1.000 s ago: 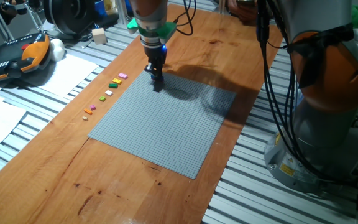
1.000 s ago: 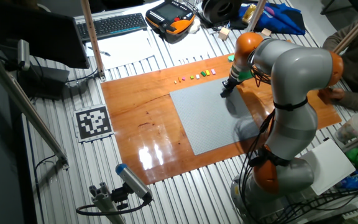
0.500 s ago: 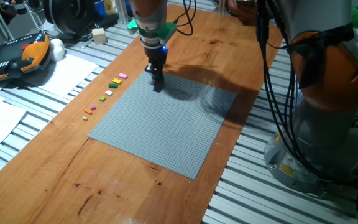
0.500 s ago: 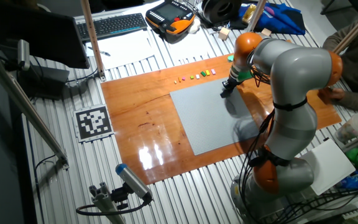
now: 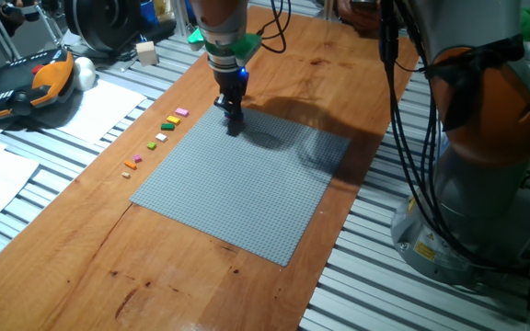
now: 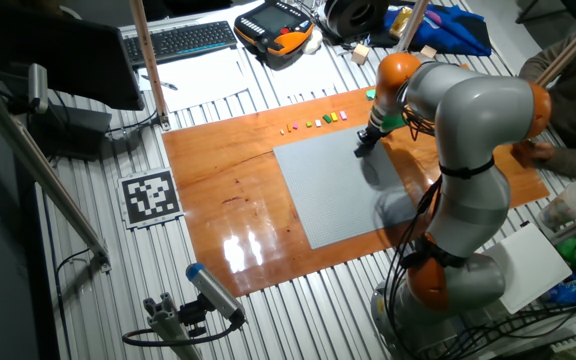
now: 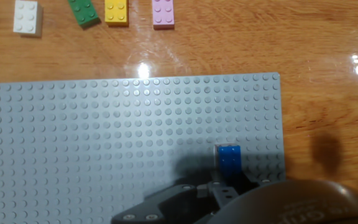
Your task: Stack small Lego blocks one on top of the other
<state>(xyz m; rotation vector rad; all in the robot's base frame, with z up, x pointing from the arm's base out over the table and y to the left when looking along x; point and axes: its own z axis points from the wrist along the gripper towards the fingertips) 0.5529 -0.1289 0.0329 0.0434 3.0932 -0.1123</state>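
Observation:
The blue small Lego block [image 7: 230,158] stands on the grey baseplate [image 7: 104,143] near its right edge, studs up. My gripper [image 7: 227,179] is right over it, and its fingers appear closed on the block's near end. In the fixed views the gripper [image 5: 234,127] is down on the far corner of the baseplate [image 5: 247,184], and it hides the block there. It also shows in the other fixed view [image 6: 361,150]. The red block is out of view.
Loose bricks lie in a row on the wood beyond the plate: pink [image 7: 163,12], yellow [image 7: 116,11], green [image 7: 83,12] and white [image 7: 27,15]. The row [image 5: 159,133] runs along the plate's left side. The arm's base [image 5: 486,184] stands at the right.

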